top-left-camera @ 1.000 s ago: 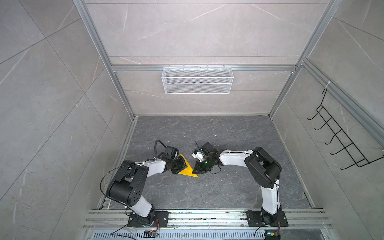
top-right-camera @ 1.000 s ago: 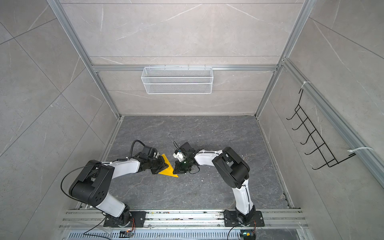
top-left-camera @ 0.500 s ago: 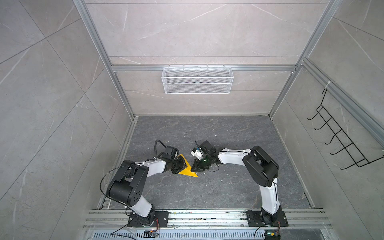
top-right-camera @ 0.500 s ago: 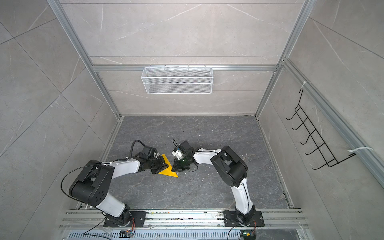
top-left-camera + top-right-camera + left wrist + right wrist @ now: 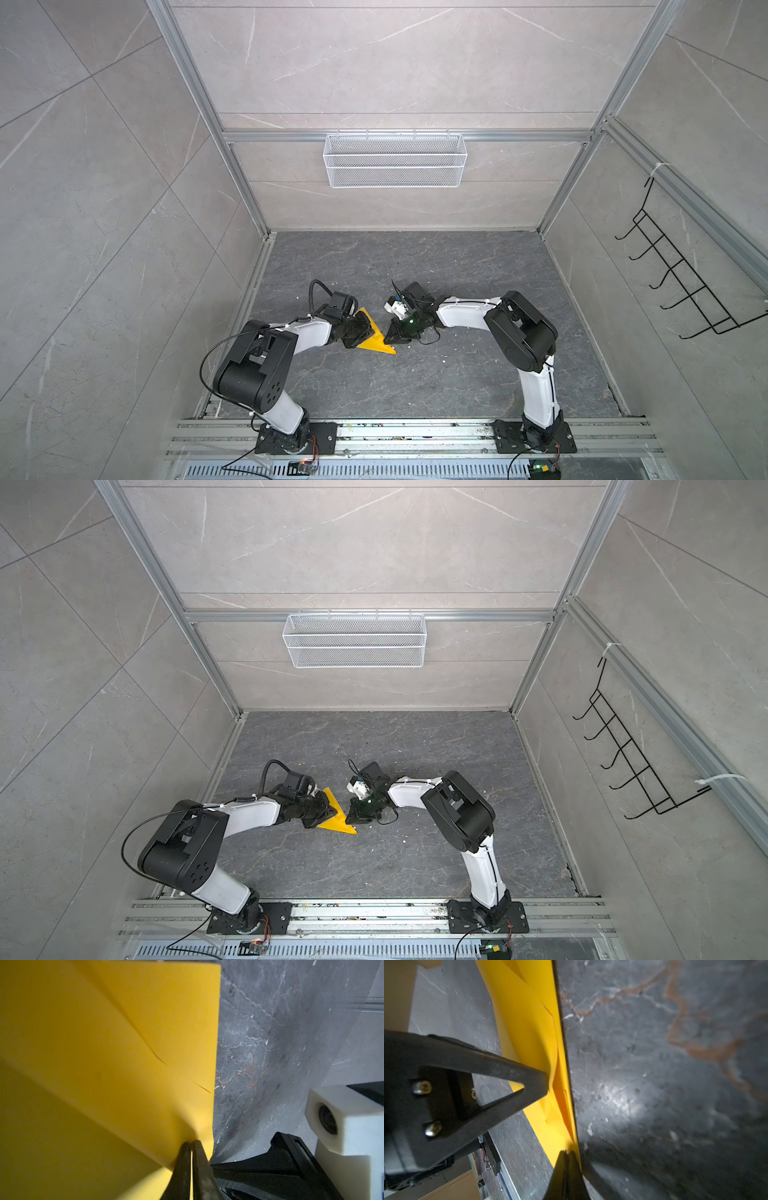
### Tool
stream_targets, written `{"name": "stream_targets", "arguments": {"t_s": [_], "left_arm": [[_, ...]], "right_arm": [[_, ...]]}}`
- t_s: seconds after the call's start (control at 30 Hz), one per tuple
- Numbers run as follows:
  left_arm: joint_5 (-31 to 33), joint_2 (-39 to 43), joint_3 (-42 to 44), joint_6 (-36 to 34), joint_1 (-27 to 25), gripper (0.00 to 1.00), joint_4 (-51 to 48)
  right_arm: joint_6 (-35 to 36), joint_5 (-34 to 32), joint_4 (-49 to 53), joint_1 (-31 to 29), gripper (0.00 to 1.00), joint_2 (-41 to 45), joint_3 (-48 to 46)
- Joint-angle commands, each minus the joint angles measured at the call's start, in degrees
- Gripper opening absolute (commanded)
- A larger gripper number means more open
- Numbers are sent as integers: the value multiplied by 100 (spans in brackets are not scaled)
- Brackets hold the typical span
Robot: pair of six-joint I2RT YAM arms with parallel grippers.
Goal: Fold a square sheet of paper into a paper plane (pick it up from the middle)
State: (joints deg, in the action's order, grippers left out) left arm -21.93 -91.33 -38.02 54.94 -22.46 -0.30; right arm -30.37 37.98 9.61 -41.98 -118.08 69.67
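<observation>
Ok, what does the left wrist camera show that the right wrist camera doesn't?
Left wrist only: the yellow paper broadside, with a diagonal flap edge; the left gripper shut on it; the right arm's white camera housing. Right wrist only: the paper edge-on, layers bunched; the right gripper shut on that edge. Both: paper, grey table, a finger of the opposite gripper.

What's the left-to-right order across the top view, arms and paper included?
left arm → folded yellow paper → right arm → black hook rack on the side wall. The wire basket sits above the middle, so I left it out.
</observation>
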Motion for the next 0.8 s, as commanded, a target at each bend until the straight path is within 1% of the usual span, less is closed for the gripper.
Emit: {"name": "stream_targets", "arguments": {"t_s": [0.0,0.43,0.67,0.77], "left_arm": [[356,-43,49,-89,44,11,-566],[375,-34,56,-80,44,11,-606],[377,-9,58,-96,48,11,-630],[367,-16,49,-106,46,11,-617]], "right_arm": [[123,-82,437,15,7,168,-238],[327,-39,680,28,7,452,-673],[438,-198,771,49,7,648,-970],[480,-118,528,42,8,912,-969]]}}
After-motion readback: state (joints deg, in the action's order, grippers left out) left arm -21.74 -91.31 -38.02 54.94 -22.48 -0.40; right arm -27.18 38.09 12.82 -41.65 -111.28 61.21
